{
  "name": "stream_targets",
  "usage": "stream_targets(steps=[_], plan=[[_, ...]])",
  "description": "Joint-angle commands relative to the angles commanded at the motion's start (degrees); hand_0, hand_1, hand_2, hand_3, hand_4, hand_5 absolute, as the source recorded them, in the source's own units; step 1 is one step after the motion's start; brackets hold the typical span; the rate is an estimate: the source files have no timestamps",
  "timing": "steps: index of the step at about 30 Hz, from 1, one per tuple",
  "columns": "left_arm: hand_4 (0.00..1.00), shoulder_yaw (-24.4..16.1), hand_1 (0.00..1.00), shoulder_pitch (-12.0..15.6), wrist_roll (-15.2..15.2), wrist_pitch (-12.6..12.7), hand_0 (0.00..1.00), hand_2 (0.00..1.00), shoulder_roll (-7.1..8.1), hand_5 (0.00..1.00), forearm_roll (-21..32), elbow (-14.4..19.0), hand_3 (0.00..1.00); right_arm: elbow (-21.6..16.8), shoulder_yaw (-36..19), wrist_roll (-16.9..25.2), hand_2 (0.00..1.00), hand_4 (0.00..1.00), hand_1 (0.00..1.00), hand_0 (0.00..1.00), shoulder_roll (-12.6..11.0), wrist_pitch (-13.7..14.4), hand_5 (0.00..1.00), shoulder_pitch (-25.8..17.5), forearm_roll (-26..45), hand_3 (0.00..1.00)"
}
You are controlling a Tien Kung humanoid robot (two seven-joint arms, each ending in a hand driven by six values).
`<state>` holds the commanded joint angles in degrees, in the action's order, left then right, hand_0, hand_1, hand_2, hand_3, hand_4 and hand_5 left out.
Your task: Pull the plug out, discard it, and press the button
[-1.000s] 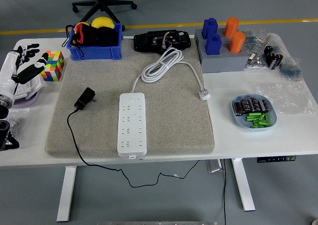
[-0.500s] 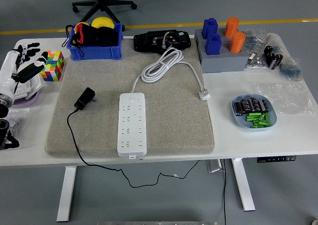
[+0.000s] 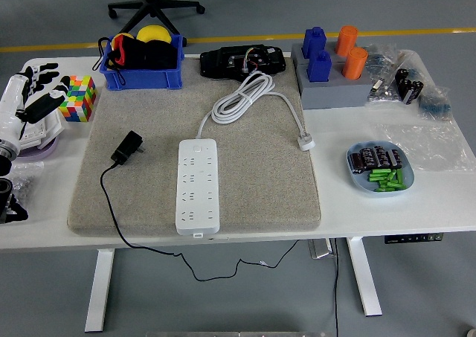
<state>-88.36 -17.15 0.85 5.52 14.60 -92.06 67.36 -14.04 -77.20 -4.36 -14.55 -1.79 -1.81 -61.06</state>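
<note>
Plug (image 3: pixel 127 147): freed, near our mat's (image 3: pixel 282 196) left edge, cord trailing toward us; left hand (image 3: pixel 37 95) nearest, fingers spread, empty.

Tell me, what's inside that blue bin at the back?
The blue bin holds something yellow and rounded and a black item with red trim. Its walls hide whatever sits lower down.

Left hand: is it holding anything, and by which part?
Nothing is held. The left hand hangs open at the table's left edge, apart from the black plug lying on the mat.
</note>
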Motion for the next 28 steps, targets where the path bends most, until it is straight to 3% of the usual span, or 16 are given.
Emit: stream_targets(steps=[28], plan=[[0.630, -0.03, 0.828, 0.57, -0.20, -0.04, 0.857, 0.782, 0.14, 0.521, 0.35, 0.55, 0.802, 0.01, 0.38, 0.03, 0.657, 0.740, 0.677, 0.725, -0.25, 0.03, 0.593, -0.32, 0.06, 0.640]])
